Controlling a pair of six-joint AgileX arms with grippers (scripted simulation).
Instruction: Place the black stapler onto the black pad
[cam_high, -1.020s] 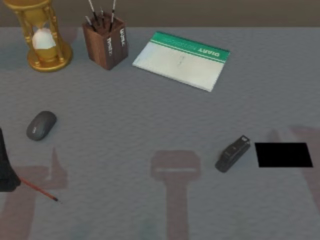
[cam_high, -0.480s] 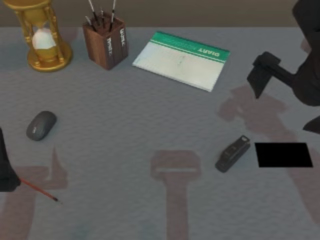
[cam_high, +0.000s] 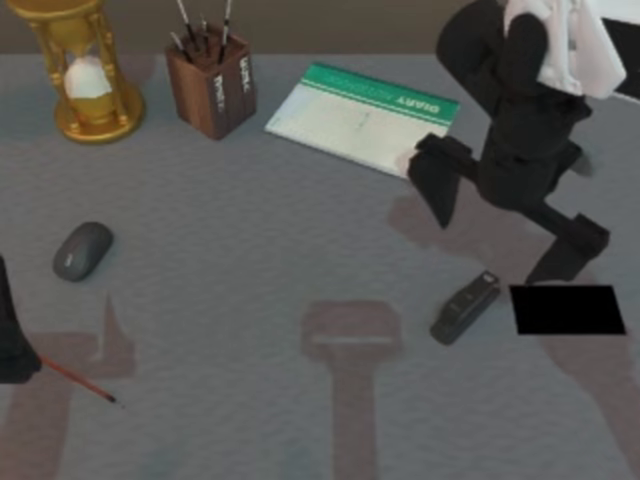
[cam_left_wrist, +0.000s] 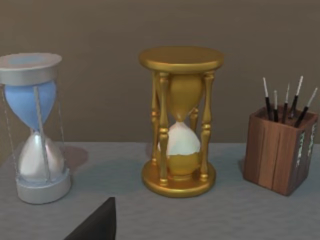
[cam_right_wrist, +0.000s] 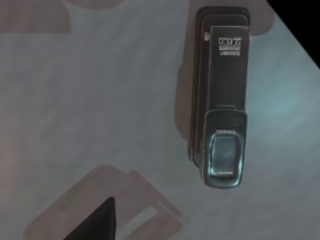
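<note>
The black stapler (cam_high: 466, 307) lies slantwise on the grey table, just left of the black pad (cam_high: 567, 309) and apart from it. My right gripper (cam_high: 505, 222) hangs open above the table, just behind the stapler, with one finger (cam_high: 438, 183) towards the diary and the other (cam_high: 570, 250) near the pad's far edge. It holds nothing. The right wrist view looks down on the stapler (cam_right_wrist: 222, 100), with a corner of the pad (cam_right_wrist: 302, 20) and one fingertip (cam_right_wrist: 100, 222). My left arm (cam_high: 10, 340) stays parked at the left edge.
At the back stand a golden hourglass (cam_high: 88, 70), a wooden pen holder (cam_high: 212, 80) and a white green-striped diary (cam_high: 362, 120). A grey mouse (cam_high: 82, 250) and a red pencil (cam_high: 80, 382) lie at the left. A silver-blue hourglass (cam_left_wrist: 35, 130) shows in the left wrist view.
My right arm came into view from the back right and has moved down and left, ending over the spot behind the stapler. Stapler, pad and left arm have not moved.
</note>
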